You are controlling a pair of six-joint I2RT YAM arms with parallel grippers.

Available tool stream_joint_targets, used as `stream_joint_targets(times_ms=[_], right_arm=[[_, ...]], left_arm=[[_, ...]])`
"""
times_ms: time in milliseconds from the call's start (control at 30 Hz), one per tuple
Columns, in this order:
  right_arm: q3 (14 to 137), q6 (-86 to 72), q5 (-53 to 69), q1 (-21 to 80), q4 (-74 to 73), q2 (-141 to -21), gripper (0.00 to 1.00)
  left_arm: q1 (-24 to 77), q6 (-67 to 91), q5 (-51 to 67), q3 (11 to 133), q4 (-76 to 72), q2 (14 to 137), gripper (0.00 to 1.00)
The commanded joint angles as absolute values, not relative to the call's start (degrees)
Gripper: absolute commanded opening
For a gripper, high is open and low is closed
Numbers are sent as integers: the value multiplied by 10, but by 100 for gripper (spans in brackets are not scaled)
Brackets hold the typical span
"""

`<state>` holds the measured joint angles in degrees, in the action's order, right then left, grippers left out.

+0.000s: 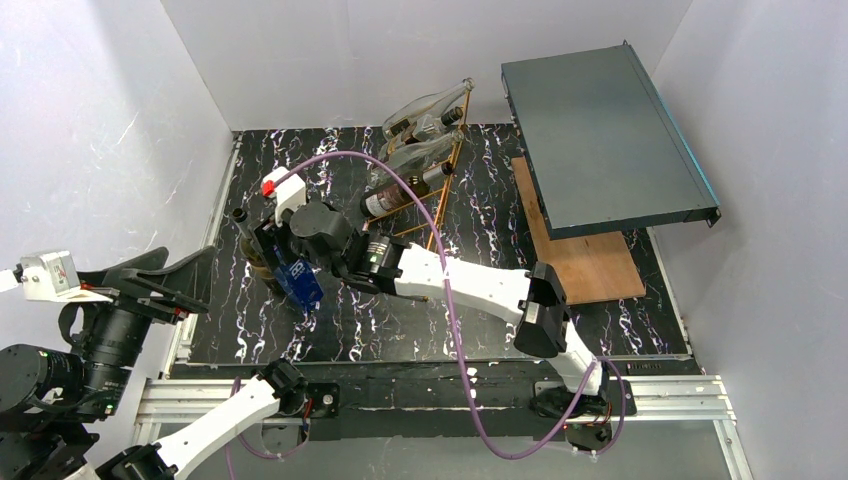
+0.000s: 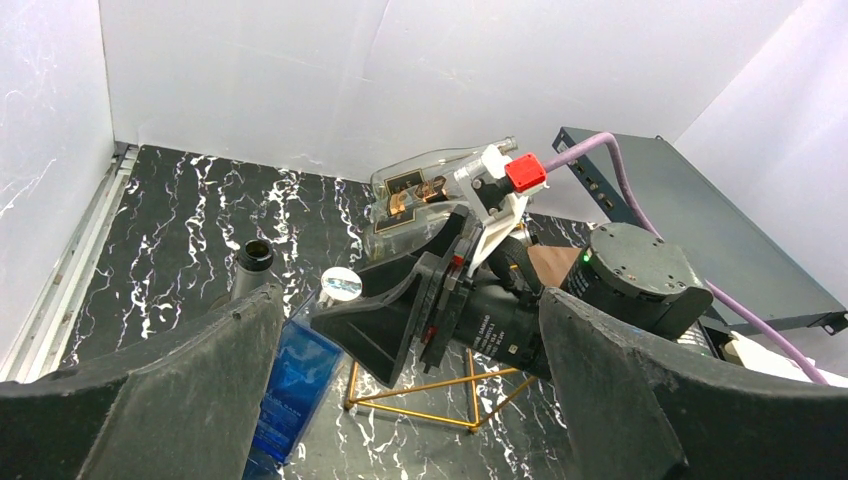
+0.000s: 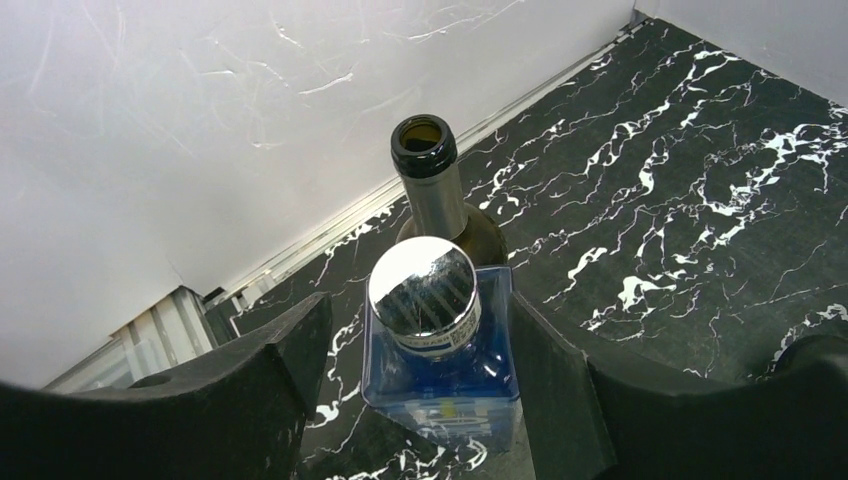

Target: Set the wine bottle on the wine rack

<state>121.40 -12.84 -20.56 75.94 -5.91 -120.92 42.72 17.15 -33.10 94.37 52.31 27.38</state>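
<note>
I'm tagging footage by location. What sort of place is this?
Probably a robot lab test cell, not a home: white panel walls box in a black marble-patterned tabletop, and two robot arms are bolted to an aluminium rail at its near edge.

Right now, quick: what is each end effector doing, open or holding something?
Left end effector: open, holding nothing.
Right end effector: open, fingers on either side of the blue bottle, not yet clamped on it.

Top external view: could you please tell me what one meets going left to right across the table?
Dark green bottle → blue bottle → wine rack → dark flat box.
</note>
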Motion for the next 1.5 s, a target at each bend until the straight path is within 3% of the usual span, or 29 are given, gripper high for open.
stream_joint_targets(times_ms=[0,233,400,533,733,867,1200,1300,1467], right_arm=[[1254,-102,-231,765,-30,-1225,73],[1263,-81,-244,768,-28,-1238,73],[1263,-67,-243,770,-16,-1241,63],[1266,-60,-239,771,-9,-1245,62],[1277,-52,-242,771,-8,-1256,66],[1279,-49,-243,771,-5,-1259,74],[1294,-40,-245,771,-5,-1266,75],[1299,-36,-244,771,-5,-1270,69],[1297,-35,-240,771,-5,-1269,47]], left_arm=[[429,172,-333,942,515,272,99],[429,172,-334,938,515,272,99],[429,172,-338,934,515,271,99],[429,171,-340,933,515,272,99],[430,167,-344,932,515,272,99],[429,166,-345,932,515,272,99],[430,164,-348,931,514,275,99],[429,163,-352,930,514,274,99],[429,163,-353,926,514,273,99]])
